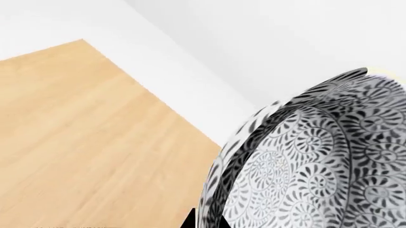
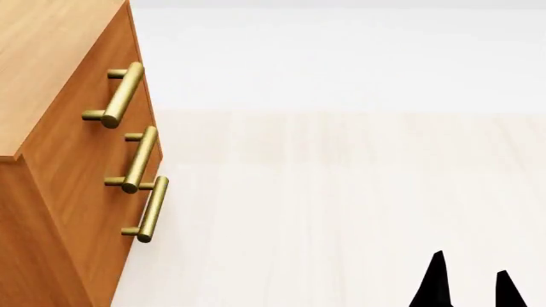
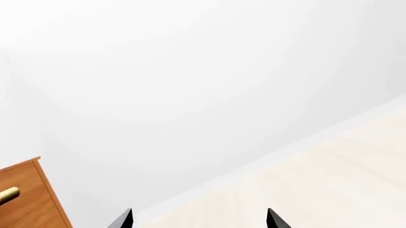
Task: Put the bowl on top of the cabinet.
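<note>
The bowl (image 1: 317, 161) was seen only in the left wrist view, tilted, close against the left gripper (image 1: 204, 222) and seemingly held by it, though its jaws were barely shown and their state could not be told. Beneath it lay the cabinet (image 2: 51, 70) top. The right gripper (image 3: 198, 219) stood open, empty, well right.

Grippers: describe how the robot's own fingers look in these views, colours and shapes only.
Little shows. The right gripper appears as two plain black fingers tapering to sharp points, and in the right wrist view as two dark pointed tips. Of the left gripper, only small black pointed tips show. No cables, markings or arm links are visible.
</note>
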Available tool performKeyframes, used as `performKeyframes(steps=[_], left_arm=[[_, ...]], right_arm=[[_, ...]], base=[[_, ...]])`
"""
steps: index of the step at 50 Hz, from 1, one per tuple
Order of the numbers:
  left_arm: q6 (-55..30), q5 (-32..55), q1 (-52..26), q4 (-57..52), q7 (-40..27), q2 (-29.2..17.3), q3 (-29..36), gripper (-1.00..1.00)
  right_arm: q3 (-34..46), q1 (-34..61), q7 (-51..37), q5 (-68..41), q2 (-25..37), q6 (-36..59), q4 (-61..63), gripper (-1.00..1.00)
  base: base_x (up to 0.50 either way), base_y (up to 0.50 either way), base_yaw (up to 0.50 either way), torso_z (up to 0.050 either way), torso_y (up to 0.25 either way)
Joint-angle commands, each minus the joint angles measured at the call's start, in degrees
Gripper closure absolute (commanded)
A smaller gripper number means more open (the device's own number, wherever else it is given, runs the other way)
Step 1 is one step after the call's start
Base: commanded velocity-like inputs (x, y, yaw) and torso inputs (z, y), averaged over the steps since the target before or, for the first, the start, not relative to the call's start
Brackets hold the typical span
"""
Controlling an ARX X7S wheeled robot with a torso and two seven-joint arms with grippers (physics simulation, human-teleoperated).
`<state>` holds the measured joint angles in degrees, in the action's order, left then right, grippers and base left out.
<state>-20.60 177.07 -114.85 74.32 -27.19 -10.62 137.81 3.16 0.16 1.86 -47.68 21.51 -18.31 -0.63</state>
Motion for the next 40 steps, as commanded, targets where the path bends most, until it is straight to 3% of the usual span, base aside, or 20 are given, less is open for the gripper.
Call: performKeyframes(steps=[1,18,40], left_arm=[[0.37,1.06,-0.81,0.66,-3.73,-1.6,-2.08,1.0],[5.18,0.63,-0.59,0.65,-13.37,-2.51,-6.53,1.0],[6.24,1.29,1.7,0.66,-14.59,-3.9,-11.42,1.0]], right_arm=[[0.25,0.22,-0.11,0.25,-0.02,-0.02,-0.19,-1.0],[0.37,0.44,0.17,-0.23,0.1,0.07,-0.62,-1.0],[0.53,0.96,-0.1,0.14,0.0,-0.12,-1.48,-1.0]], base=[[0.0,0.0,0.0,0.0,0.0],[0.0,0.0,0.0,0.001,0.001],[0.0,0.0,0.0,0.0,0.0]])
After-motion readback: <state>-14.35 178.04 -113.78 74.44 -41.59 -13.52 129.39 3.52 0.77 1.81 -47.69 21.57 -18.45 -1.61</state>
